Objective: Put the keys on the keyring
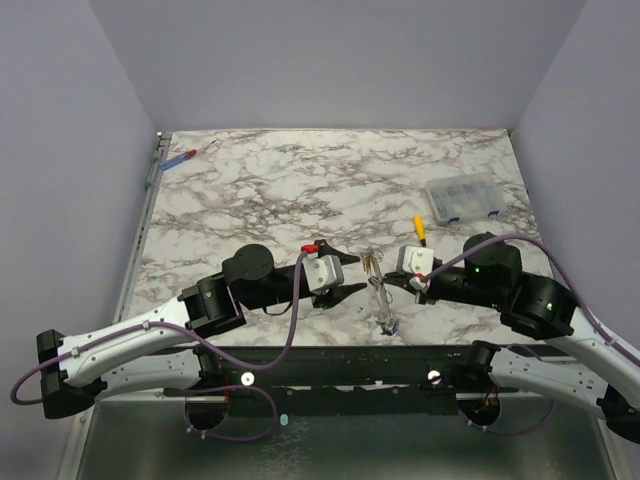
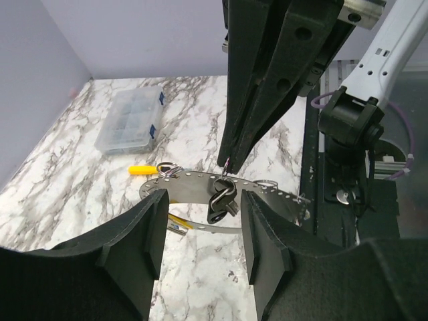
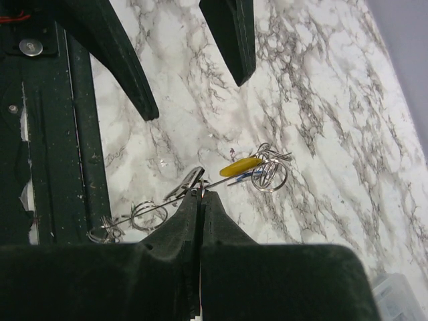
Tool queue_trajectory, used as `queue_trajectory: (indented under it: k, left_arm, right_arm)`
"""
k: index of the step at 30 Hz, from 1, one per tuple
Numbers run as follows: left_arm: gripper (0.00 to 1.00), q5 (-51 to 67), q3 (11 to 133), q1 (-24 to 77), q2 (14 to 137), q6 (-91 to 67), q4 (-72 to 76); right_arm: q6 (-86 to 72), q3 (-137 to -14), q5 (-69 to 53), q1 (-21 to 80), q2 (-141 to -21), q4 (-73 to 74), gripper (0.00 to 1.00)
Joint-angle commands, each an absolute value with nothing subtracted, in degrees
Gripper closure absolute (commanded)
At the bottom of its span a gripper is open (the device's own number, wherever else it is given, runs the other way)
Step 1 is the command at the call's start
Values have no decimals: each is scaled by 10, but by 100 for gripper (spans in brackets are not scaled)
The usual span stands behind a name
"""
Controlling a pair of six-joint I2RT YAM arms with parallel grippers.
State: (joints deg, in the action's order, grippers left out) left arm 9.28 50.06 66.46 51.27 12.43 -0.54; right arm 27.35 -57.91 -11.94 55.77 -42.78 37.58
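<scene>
Top external view, largest thing first: what fills it?

A marble table [image 1: 300, 190]. Both arms reach in from its near edge, and a clear box [image 1: 462, 198] lies toward the far right.

Where is the keyring?

The keyring [image 1: 380, 292] is between the two grippers, close to the table's front edge, running front to back.

How does it look?

From the left wrist it shows as a curved silver-grey band with a row of small holes along it. From the right wrist it is only a thin silver line, seen edge-on.

And the grippers?

The right gripper [image 3: 201, 195] has its fingers pressed together on that thin line, pinching the keyring. The left gripper [image 2: 200, 224] is spread and holds nothing. A dark clip-like piece [image 2: 223, 200] on the band shows in the gap between its fingers.

The keys?

The keys [image 3: 242, 166] bunch at the keyring's far end. A yellow cap has a bit of blue under it, beside small silver rings [image 3: 271, 175]. Whether they are threaded on cannot be told.
</scene>
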Motion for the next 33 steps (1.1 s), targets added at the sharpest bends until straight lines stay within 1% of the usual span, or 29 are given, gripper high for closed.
queue_trajectory:
  k: [1, 10, 20, 26, 33]
  left_arm:
    - [47, 133, 486, 664, 517, 105, 1]
    - [47, 164, 494, 664, 555, 91, 11]
    - [47, 160, 462, 664, 553, 55, 76]
    - [51, 165, 441, 664, 541, 35, 141]
    - [52, 184, 439, 664, 541, 30, 146]
  right_arm:
    - [279, -579, -146, 559, -408, 344, 99]
    - [268, -574, -174, 559, -391, 321, 99]
    - [246, -555, -197, 559, -365, 279, 99]
    - [232, -547, -219, 559, -364, 257, 99]
    - [206, -531, -242, 559, -356, 210, 99]
